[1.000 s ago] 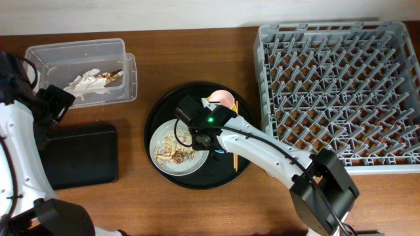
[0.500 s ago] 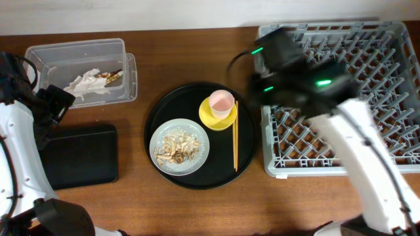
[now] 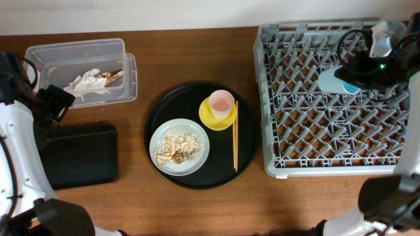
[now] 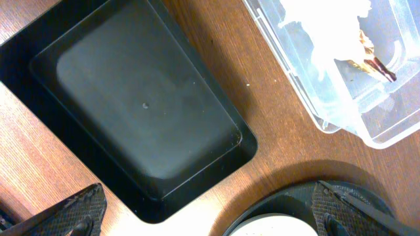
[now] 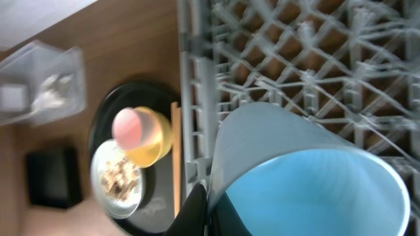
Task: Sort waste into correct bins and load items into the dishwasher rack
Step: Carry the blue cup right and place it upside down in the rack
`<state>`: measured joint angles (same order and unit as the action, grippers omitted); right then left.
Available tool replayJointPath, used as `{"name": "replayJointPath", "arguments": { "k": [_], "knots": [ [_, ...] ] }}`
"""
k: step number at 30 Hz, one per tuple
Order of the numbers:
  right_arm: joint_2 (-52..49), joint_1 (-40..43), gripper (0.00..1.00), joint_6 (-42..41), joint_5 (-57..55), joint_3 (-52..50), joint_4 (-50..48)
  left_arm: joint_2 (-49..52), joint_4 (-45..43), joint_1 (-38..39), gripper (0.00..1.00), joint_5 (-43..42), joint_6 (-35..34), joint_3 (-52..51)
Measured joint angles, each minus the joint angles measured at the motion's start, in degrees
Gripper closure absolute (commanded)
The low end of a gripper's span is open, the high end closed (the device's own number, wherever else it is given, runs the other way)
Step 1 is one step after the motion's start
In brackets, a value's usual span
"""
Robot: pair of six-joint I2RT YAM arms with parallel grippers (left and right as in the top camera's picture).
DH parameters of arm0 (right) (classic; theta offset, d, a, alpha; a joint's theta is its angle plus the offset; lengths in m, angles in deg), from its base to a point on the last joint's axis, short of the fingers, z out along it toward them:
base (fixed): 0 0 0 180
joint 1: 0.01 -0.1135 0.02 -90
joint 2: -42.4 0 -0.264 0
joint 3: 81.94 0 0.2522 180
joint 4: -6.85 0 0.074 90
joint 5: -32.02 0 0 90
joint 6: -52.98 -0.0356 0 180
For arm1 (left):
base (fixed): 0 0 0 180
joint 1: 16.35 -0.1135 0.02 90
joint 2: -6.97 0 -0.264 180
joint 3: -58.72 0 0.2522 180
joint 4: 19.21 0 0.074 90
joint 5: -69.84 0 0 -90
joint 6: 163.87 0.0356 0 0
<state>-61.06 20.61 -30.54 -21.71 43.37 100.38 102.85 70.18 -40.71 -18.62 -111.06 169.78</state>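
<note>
While the right arm reaches over the dishwasher rack (image 3: 315, 141), the right fingers (image 5: 199, 208) clamp the tilted light-blue cup (image 3: 331, 81) above its middle pegs; the left fingers (image 4: 80, 213), well left of the rack, spread empty.

even soft light; right wrist view motion-blurred.
</note>
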Motion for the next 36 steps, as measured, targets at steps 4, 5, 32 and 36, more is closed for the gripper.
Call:
{"name": "replayJointPath", "arguments": {
  "k": [4, 5, 32, 36],
  "knots": [
    [-5.1, 2.0, 0.96, 7.4, 9.0, 0.0, -0.2, 0.0, 0.0, 0.0, 0.01, 0.0, 0.0, 0.0],
    [-6.4, 2.3, 0.96, 8.9, 11.4, 0.0, -0.7, 0.0, 0.0, 0.0, 0.01, 0.0, 0.0, 0.0],
    [-18.8, 12.8, 0.96, 26.0, 34.0, -11.5, 5.4, 0.0, 0.0, 0.0, 0.01, 0.0, 0.0, 0.0],
    [-21.9, 13.1, 0.96, 25.6, 35.0, -11.7, 5.5, 0.0, 0.0, 0.0, 0.01, 0.0, 0.0, 0.0]
  ]
}}
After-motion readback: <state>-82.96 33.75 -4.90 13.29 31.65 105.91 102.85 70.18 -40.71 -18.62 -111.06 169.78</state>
